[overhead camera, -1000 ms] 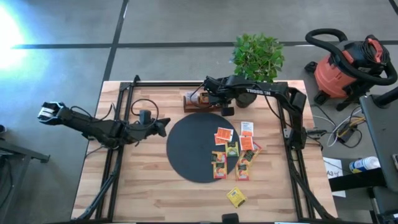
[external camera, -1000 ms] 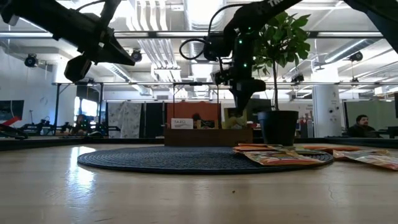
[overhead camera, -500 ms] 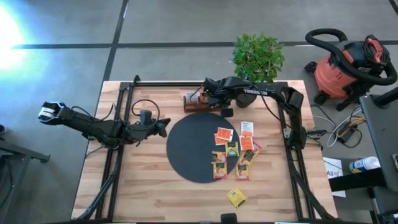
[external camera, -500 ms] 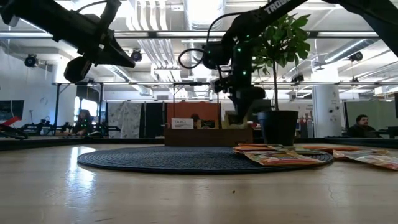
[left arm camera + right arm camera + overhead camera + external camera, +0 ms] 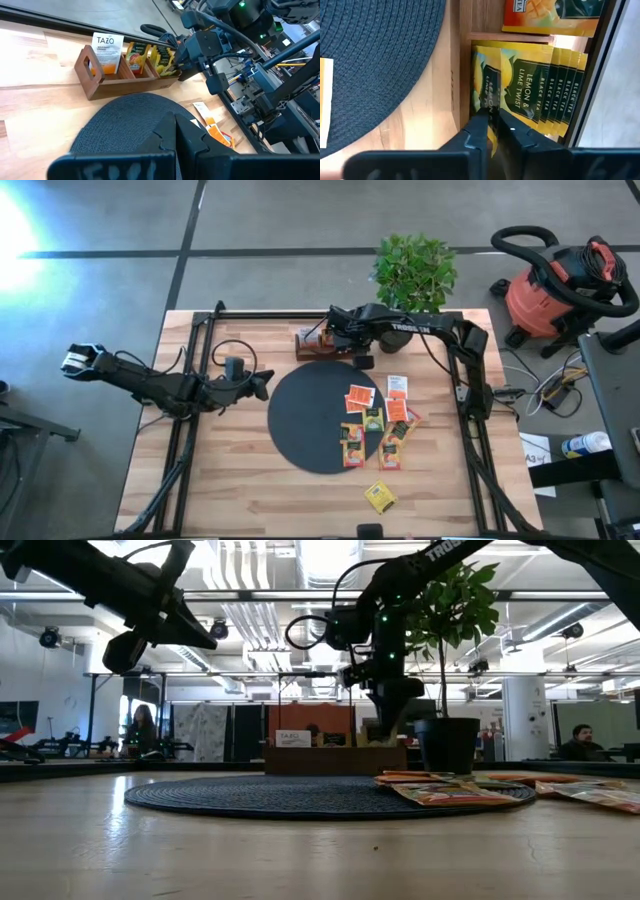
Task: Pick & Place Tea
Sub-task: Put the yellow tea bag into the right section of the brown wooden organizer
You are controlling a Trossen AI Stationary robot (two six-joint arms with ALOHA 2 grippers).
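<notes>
We've got tea sachets (image 5: 372, 418) scattered on the mat's (image 5: 305, 420) right edge and spilling onto bare table (image 5: 250, 490); one yellow sachet (image 5: 379, 497) sits alone nearer the front edge. More yellow sachets (image 5: 527, 90) stand upright in the end slot of the wooden box (image 5: 117, 80), just behind the mat. R gripper (image 5: 491, 117) is down in that slot, fingers parted only a sliver around the front sachet's edge; can't tell if it's pinched or let go. L gripper (image 5: 262, 383) hangs in the air off the mat's left side, jaws shut, nothing in them. Mat's left half is bare, and there's plenty of free wood on the table's left and front. Plant (image 5: 413, 270) stands at the back edge, close by the right arm.
</notes>
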